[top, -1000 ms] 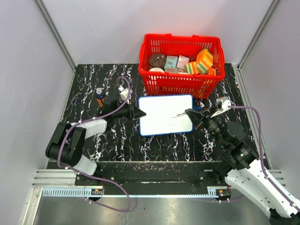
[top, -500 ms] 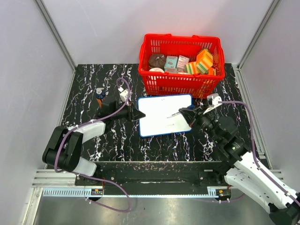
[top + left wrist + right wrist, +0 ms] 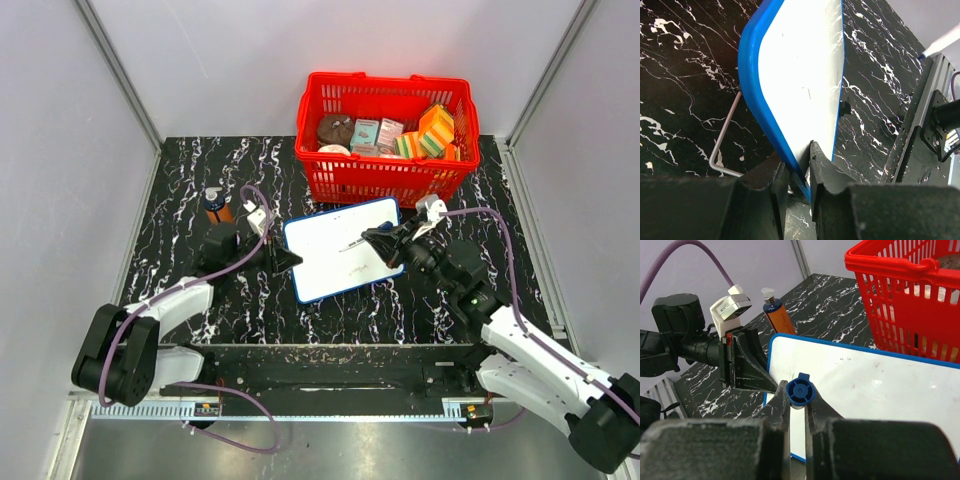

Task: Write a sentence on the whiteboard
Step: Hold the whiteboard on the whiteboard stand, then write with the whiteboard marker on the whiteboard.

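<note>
Comparing with a second earlier, we saw the whiteboard (image 3: 335,262) had slid left and toward the near edge and twisted, its right end now angled toward the red basket (image 3: 385,186) instead of lying square to it. The left gripper (image 3: 288,260) had pulled back with it. In the left wrist view its fingers (image 3: 771,181) were clamped on the board's blue frame (image 3: 751,75) at the left edge. The right gripper (image 3: 385,240) had followed leftward, squeezed tight on the marker (image 3: 800,390), blue butt end facing its camera. From above, the marker's tip pointed over the middle of the board. We could not tell if it touched. The board's face looked blank save for faint specks, so we judged writing had not really started. We judged the shift meant the board was being repositioned and braced for the pen, and the new slant could skew the lines. An orange bottle (image 3: 214,204) stood well left, and a bent metal rod (image 3: 720,145) lay beside the board
</note>
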Controlling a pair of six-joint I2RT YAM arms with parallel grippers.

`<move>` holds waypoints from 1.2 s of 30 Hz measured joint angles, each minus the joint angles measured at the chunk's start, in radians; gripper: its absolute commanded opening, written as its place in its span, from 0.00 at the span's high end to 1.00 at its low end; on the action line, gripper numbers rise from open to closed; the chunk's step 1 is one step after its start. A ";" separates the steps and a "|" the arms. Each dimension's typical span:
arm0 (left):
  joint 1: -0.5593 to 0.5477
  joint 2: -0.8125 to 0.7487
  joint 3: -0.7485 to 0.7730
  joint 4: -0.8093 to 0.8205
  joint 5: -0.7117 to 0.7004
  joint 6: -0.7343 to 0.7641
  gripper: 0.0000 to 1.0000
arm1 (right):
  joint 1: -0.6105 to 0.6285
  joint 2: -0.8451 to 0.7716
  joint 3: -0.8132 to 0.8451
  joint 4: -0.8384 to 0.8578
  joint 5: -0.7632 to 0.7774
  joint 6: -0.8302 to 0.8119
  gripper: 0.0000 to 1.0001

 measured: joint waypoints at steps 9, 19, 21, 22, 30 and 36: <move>0.001 -0.017 -0.017 0.003 -0.001 0.008 1.00 | 0.000 0.057 -0.004 0.119 -0.039 -0.030 1.00; 0.001 -0.016 -0.017 0.002 -0.006 0.008 1.00 | 0.032 0.214 -0.008 0.312 -0.025 -0.069 1.00; 0.001 -0.014 -0.017 0.003 -0.005 0.008 1.00 | 0.061 0.231 -0.009 0.359 0.000 -0.089 1.00; 0.001 -0.011 -0.017 0.004 -0.005 0.008 1.00 | 0.077 0.239 -0.009 0.387 0.016 -0.100 1.00; 0.003 -0.003 -0.016 0.005 -0.006 0.007 1.00 | 0.219 0.270 -0.011 0.544 0.177 -0.217 1.00; 0.005 -0.003 -0.016 0.005 -0.005 0.006 1.00 | 0.339 0.295 -0.012 0.584 0.302 -0.341 1.00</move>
